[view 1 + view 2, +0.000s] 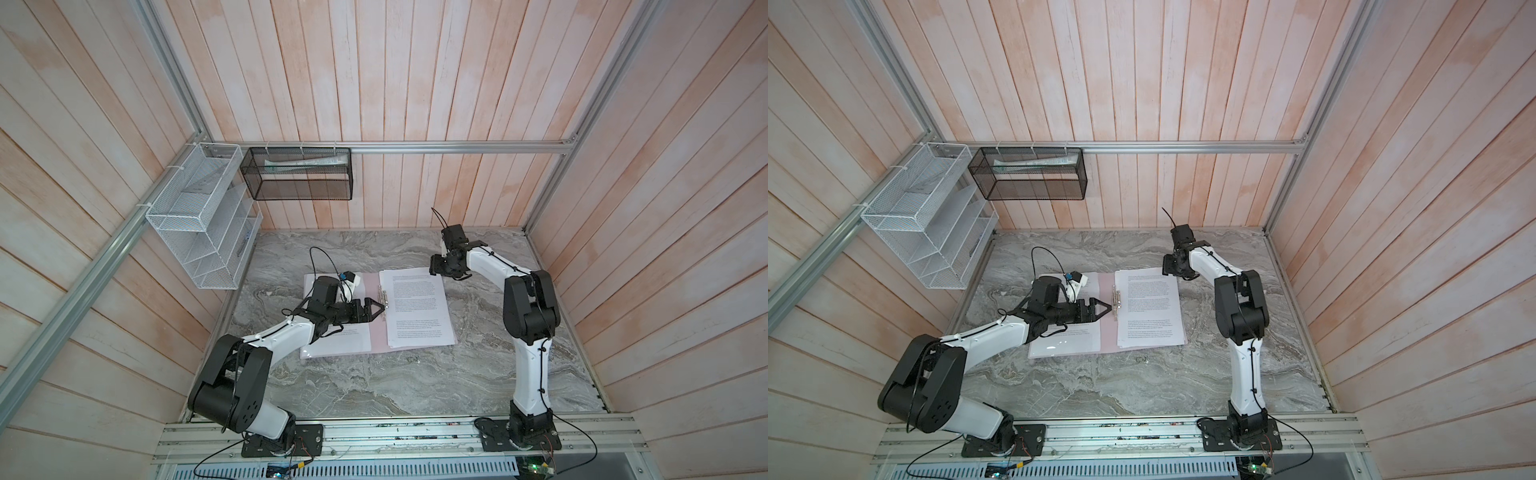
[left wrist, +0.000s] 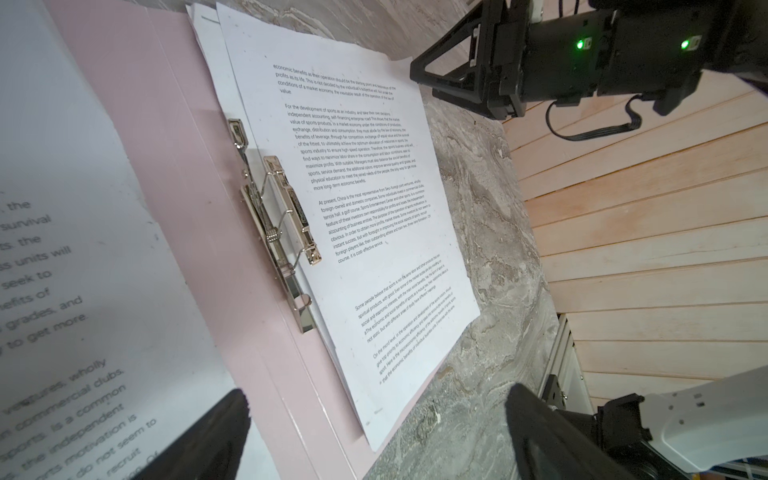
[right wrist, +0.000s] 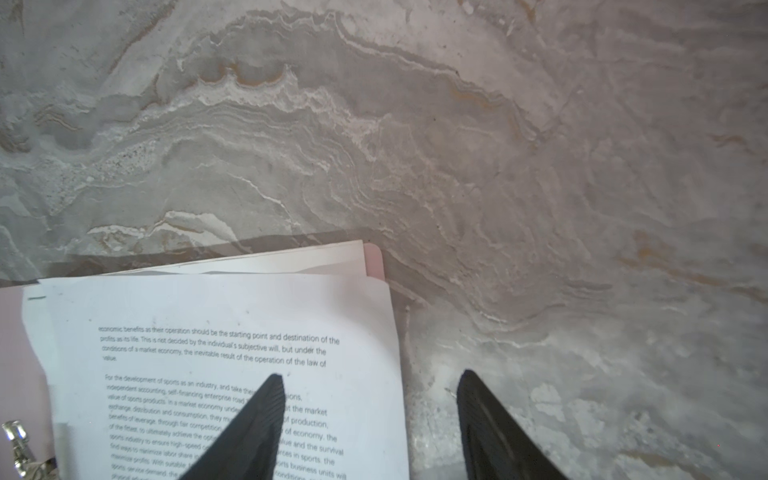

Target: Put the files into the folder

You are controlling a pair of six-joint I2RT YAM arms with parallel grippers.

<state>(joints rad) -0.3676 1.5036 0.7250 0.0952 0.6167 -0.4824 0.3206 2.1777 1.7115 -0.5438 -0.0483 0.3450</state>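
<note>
Your files (image 1: 419, 307) are lying on the open folder (image 1: 376, 336).
The pink folder is lying flat in the middle of the worktop (image 1: 374, 386). The files, a stack of white sheets with black text, are sitting on its right half, with 1 edge reaching the metal clip (image 2: 286, 216) at the spine. 1 more printed sheet (image 1: 345, 340) is lying on the left half. Your left claw (image 1: 380, 309) is pointing at the spine, just beside the clip, with its 2 fingers spread wide and holding nothing. Your right claw (image 3: 372, 374) is hanging over the far right corner of the files with fingers apart, holding nothing. 1 finger is over the paper and 1 is over the worktop.
</note>
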